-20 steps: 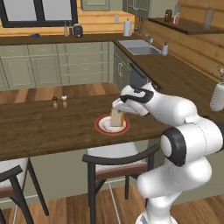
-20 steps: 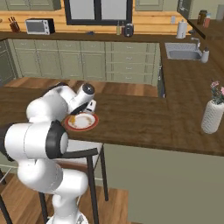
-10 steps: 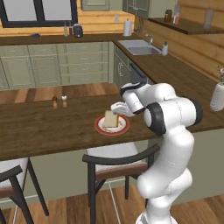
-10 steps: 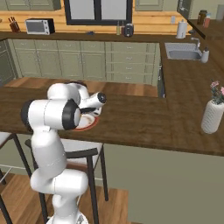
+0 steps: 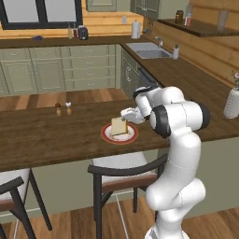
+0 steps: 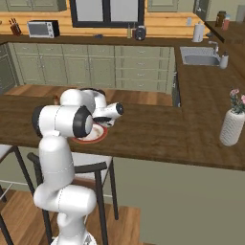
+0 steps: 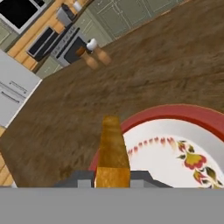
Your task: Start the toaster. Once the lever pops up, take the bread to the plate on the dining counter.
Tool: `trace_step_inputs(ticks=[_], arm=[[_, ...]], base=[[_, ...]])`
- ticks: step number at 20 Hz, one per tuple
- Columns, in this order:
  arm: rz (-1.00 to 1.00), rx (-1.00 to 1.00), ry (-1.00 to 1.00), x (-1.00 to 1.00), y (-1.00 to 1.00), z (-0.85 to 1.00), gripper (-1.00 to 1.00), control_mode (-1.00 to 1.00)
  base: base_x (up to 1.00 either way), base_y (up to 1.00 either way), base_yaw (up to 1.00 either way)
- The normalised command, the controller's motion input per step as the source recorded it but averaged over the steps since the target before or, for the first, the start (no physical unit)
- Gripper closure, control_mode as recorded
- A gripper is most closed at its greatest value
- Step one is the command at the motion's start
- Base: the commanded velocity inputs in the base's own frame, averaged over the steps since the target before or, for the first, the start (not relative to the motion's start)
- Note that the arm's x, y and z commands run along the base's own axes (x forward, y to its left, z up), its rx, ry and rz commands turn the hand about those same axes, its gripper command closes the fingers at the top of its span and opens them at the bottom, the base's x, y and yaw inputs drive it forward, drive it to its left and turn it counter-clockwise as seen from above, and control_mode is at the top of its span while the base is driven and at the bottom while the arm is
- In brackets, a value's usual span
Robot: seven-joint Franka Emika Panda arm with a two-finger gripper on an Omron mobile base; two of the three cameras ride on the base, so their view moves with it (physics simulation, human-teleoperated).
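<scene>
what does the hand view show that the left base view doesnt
Hand view: the flower pattern on the plate's pale centre, and the bread seen edge-on, gripped in the claw.

Left base view: the white arm, the chair below the dining counter, the sink and a vase.

Both: bread over the red-rimmed plate, and two small shakers on the counter.
</scene>
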Motion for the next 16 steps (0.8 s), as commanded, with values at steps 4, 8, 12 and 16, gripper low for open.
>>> trace_step_inputs(ticks=[4, 8, 12, 16], arm=[[0.00, 0.00, -0.07, -0.59, 0.09, -0.08, 1.00, -1.00], [-0.01, 0.00, -0.03, -0.54, 0.02, -0.04, 1.00, -1.00], [-0.06, -0.01, 0.00, -0.09, 0.00, -0.05, -1.00, -1.00], [-0.07, -0.01, 0.00, 0.10, 0.00, -0.12, -1.00, -1.00]], base=[[0.00, 0.00, 0.00], [0.00, 0.00, 0.00], [0.00, 0.00, 0.00], [0.00, 0.00, 0.00]])
